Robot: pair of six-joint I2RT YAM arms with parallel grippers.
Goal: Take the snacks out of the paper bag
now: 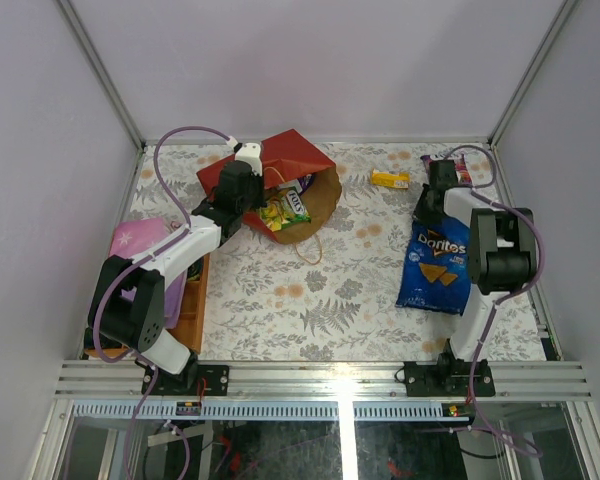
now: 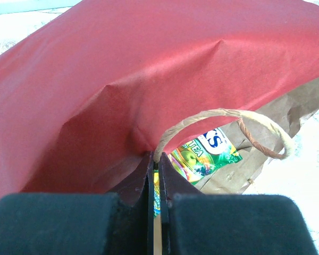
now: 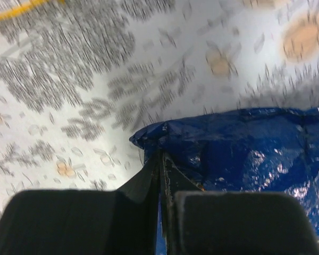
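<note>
Paper bag (image 1: 298, 158) lies on its side at the table's (image 1: 350, 300) far left, brown inside showing, mouth facing the middle. Green-yellow packet (image 1: 286, 210) sits in the mouth. Doritos bag (image 1: 435, 265) is flat on the right side, and a yellow packet (image 1: 389, 180) lies by the far edge, both well apart from the paper bag. Left gripper (image 1: 245, 195) is at the bag's rim, right gripper (image 1: 432, 212) at the Doritos bag's far end.

Left wrist: left gripper (image 2: 155, 175) jaws pressed together on the paper bag's (image 2: 122, 79) red rim. Cord handle (image 2: 223, 113) loops just beyond; green-yellow packet (image 2: 204, 154) is inside.

Right wrist, blurred: right gripper (image 3: 160, 164) jaws together at the Doritos bag's (image 3: 244, 159) crinkled edge, probably pinching it, with a blue sliver between the fingers.
</note>
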